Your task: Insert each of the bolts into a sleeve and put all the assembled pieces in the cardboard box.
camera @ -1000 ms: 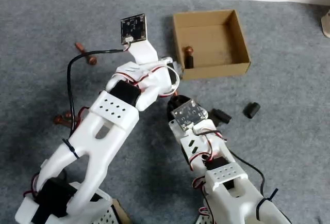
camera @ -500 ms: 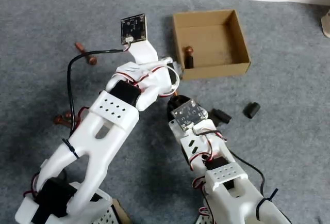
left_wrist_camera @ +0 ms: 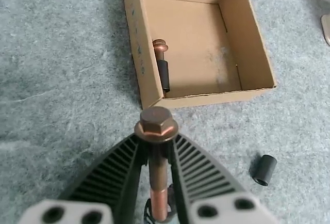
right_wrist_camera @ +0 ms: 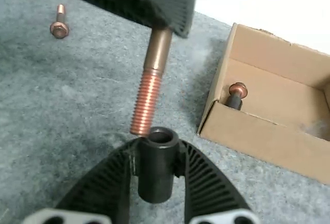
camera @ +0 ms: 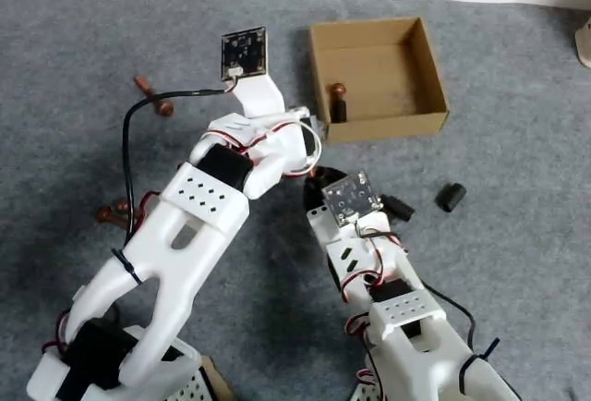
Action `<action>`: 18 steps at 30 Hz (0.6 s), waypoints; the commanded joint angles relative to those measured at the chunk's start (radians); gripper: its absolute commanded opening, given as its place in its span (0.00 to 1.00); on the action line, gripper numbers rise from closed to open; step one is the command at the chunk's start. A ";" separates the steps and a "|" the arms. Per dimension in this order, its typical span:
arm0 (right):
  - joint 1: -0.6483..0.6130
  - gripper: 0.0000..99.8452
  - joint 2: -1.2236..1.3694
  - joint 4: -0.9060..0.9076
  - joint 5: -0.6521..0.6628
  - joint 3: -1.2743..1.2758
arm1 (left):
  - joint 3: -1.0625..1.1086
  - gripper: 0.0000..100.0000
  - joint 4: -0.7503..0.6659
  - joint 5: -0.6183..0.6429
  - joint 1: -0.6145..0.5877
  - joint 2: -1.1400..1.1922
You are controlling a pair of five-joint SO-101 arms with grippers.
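Left wrist view puts your left gripper (left_wrist_camera: 156, 142) clenched on a copper bolt (left_wrist_camera: 156, 158). Both ribbed fingers (left_wrist_camera: 124, 164) press the shank just below the hex head, and the threaded end points away from the camera.

Right wrist view has your right gripper (right_wrist_camera: 156, 150) grasping a black sleeve (right_wrist_camera: 156, 175), its fingers (right_wrist_camera: 203, 182) closed against the sleeve's sides and the open bore facing the bolt. The bolt's threaded tip ends just beside the rim of that bore and is not inside it. You cannot tell from these pictures whether thread and rim touch.

Just beyond the two grippers, slightly to the right, sits the cardboard box (camera: 379, 128). One assembled piece (camera: 338, 103) is in it, against the left wall at the near corner.

Two loose sleeves lie on the grey carpet (camera: 517, 281) right of your right arm (camera: 369, 262). One small sleeve (camera: 451, 197) lies well clear, and a second sleeve (camera: 397, 207) lies just beside the arm.

High view also gives you a loose bolt (camera: 153, 96) at the far left, and more copper hardware (camera: 115, 212) partly covered by your left arm (camera: 203, 207). From above, the arm bodies and camera boards cover the spot where bolt meets sleeve, so the right wrist view is the one that lets you judge that alignment.
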 commanded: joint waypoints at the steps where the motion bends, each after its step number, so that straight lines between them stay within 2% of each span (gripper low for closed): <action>1: 0.012 0.00 -0.033 0.001 -0.014 -0.062 | -0.015 0.01 0.000 -0.011 0.018 -0.056; 7: 0.008 0.00 -0.033 0.001 -0.015 -0.062 | 0.008 0.01 -0.057 -0.055 0.018 -0.054; 14: -0.012 0.00 -0.033 0.001 -0.014 -0.062 | 0.194 0.01 -0.361 -0.103 0.016 -0.065; 18: -0.012 0.00 -0.033 0.001 -0.011 -0.062 | 0.220 0.01 -0.422 -0.103 0.016 -0.065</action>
